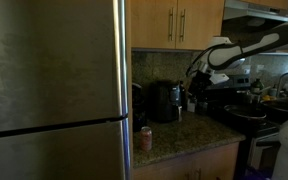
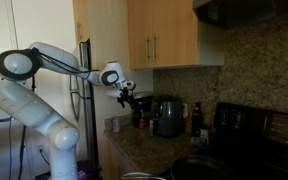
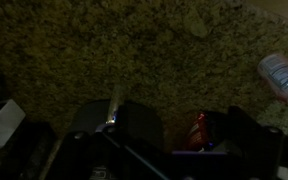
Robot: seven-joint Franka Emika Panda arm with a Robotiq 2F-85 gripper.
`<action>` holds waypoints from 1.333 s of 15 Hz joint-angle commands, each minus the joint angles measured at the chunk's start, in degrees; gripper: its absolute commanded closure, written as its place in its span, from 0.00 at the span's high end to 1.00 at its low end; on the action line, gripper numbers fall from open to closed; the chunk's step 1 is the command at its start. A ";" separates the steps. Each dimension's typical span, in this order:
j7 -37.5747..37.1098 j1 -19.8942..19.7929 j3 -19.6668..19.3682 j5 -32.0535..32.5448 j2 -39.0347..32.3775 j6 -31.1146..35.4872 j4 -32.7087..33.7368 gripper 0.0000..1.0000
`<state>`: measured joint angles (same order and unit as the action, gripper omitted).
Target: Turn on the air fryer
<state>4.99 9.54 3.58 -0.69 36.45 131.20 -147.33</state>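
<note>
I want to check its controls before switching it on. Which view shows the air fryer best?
An exterior view: there the air fryer is whole and best lit. In an exterior view it is also whole, but dark on dark. The wrist view shows only a dim shape that may be its top.

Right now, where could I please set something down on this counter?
Bare granite countertop lies in front of the air fryer, between the red can and the stove. The back by the wall is crowded: air fryer, dark bottle beside it, gripper hovering close.
</note>
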 commanded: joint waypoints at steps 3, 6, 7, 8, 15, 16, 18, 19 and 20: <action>-0.07 -2.87 0.15 3.70 -15.61 14.01 3.02 1.00; 2.27 -2.94 -2.26 1.35 -26.44 22.78 6.97 1.00; 2.31 -3.31 -2.63 1.07 -29.81 24.00 9.02 1.00; 0.47 -3.13 -1.22 2.02 -22.32 21.60 3.93 1.00; 7.44 -1.13 -2.14 -7.50 -31.19 30.22 8.61 1.00; 9.46 -0.44 -2.18 -10.12 -31.38 32.13 8.62 1.00; 6.84 -1.26 -1.61 -8.33 -30.30 30.25 8.50 1.00; 7.52 -0.89 -1.62 -9.56 -30.40 31.21 8.51 1.00; 7.81 -0.10 -2.28 -10.04 -30.49 31.59 8.46 1.00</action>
<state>12.81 9.44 1.30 -10.74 5.96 162.80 -138.87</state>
